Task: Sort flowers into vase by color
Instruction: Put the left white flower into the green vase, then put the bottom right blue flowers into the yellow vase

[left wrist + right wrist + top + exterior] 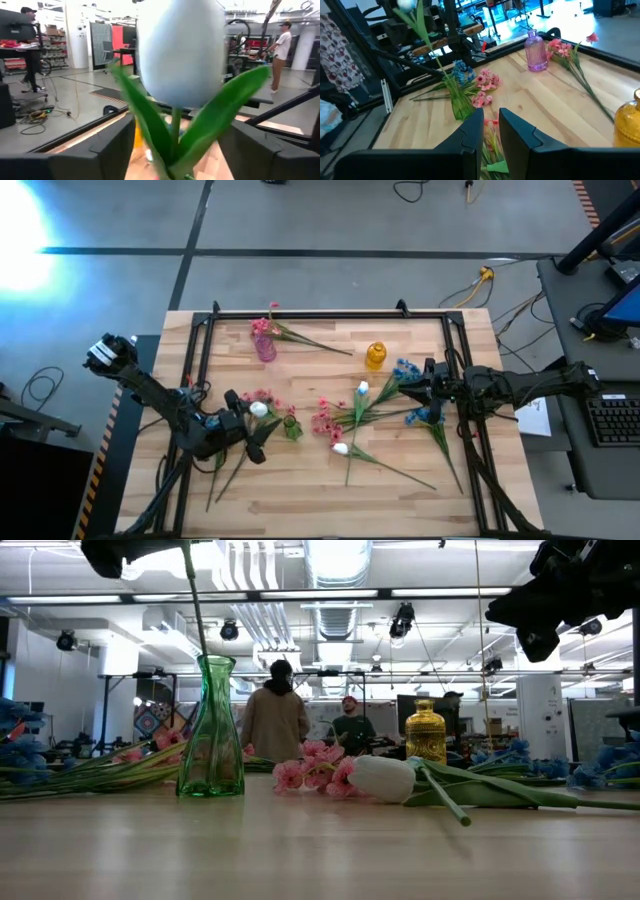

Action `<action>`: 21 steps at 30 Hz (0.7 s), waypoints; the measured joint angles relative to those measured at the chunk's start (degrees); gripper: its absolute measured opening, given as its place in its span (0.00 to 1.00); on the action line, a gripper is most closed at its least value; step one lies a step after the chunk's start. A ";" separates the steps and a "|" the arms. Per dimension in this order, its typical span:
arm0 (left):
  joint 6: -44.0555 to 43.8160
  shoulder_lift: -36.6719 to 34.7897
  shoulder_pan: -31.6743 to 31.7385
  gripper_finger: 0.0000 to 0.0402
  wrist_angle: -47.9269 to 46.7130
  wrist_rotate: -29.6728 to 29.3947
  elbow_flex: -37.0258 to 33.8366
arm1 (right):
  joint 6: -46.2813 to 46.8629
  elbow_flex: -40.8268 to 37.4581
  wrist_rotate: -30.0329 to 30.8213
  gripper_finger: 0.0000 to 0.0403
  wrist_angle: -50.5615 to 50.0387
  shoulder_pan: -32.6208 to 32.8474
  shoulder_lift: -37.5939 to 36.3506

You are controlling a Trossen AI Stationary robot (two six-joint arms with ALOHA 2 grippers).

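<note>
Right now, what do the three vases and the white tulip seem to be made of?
Green vase: likely glass, glossy, since the stem shows through it. Purple vase: clear tinted glass or plastic, ribbed; hard to tell which. Yellow vase: translucent amber, shiny, probably glass. White tulip: looks artificial, a smooth matte bud with stiff uniform leaves, perhaps plastic or foam.

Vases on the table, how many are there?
3. The green vase stands by the left gripper with a white flower in it; the purple vase is at the far side; the yellow vase is far centre. None seem hidden.
</note>
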 joint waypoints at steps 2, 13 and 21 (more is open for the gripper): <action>0.25 0.00 -0.95 0.69 -0.78 -2.23 0.57 | 1.36 0.00 0.00 0.13 -0.08 0.00 0.00; 11.20 0.00 -6.27 0.74 -1.71 -19.87 6.34 | 6.37 0.00 -0.02 0.13 -0.39 0.02 -0.02; 14.20 -0.01 -6.92 0.74 -1.80 -21.01 10.04 | 6.32 0.00 0.03 0.13 -0.41 0.02 -0.01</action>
